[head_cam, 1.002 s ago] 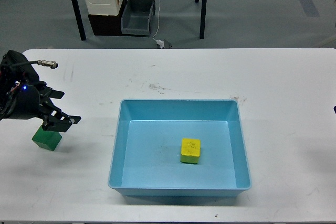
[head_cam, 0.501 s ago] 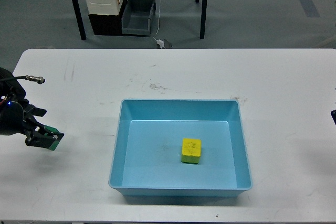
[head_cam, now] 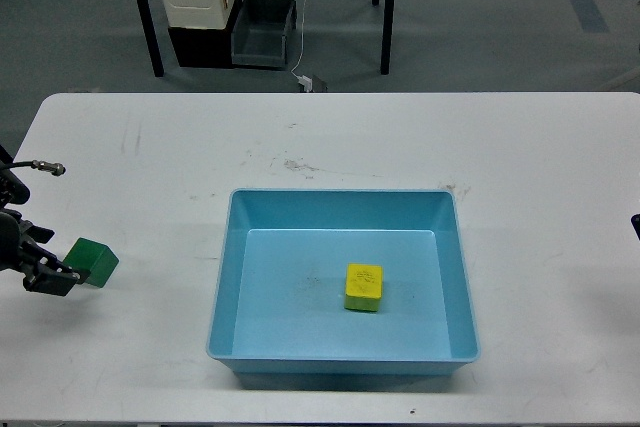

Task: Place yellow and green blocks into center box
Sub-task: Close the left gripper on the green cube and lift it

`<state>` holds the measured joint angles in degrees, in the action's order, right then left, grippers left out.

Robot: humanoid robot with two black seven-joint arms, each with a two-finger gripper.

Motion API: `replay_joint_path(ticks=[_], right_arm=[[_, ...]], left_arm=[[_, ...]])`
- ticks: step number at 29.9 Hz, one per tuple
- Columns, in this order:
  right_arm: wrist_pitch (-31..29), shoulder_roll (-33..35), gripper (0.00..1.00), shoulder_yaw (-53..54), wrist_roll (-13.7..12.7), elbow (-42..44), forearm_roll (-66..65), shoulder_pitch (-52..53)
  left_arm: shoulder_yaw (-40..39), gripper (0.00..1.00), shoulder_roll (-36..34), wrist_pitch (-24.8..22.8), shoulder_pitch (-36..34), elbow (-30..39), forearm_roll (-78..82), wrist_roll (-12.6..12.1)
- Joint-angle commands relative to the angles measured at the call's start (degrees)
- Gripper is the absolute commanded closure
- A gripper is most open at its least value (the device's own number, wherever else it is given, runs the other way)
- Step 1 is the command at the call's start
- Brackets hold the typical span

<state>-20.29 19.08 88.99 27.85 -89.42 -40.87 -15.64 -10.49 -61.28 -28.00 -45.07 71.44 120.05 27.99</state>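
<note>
**Green block at the left edge, yellow block in the box**

On my white counter sits the light-blue rectangular plastic box, long axis left to right. The yellow cube-like block lies inside on its floor, slightly turned. The small green block rests far left, corner-on, touching my left gripper; whether it is pinched I cannot tell. My right gripper is out of view.

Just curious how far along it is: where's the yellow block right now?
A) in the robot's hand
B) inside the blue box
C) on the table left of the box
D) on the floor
B: the yellow block sits on the floor of the blue box.
</note>
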Motion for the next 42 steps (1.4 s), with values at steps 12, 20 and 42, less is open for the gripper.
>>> replay_joint_path(ticks=[12, 20, 42], right_arm=[[0.17, 0.08, 0.0, 0.22, 0.02, 0.65, 0.0, 0.0], [0.26, 0.08, 0.0, 0.22, 0.02, 1.18, 0.0, 0.0], [0.43, -0.01, 0.0, 0.31, 0.02, 2.06, 0.0, -0.35]], left_arm=[[0.55, 0.0, 3.44, 0.0, 0.24, -2.97, -2.19, 0.01], [1.7, 0.0, 4.94, 0.0, -0.02, -5.08, -2.28, 0.01], [1.7, 0.35, 7.31, 0.0, -0.11, -5.79, -2.45, 0.01]])
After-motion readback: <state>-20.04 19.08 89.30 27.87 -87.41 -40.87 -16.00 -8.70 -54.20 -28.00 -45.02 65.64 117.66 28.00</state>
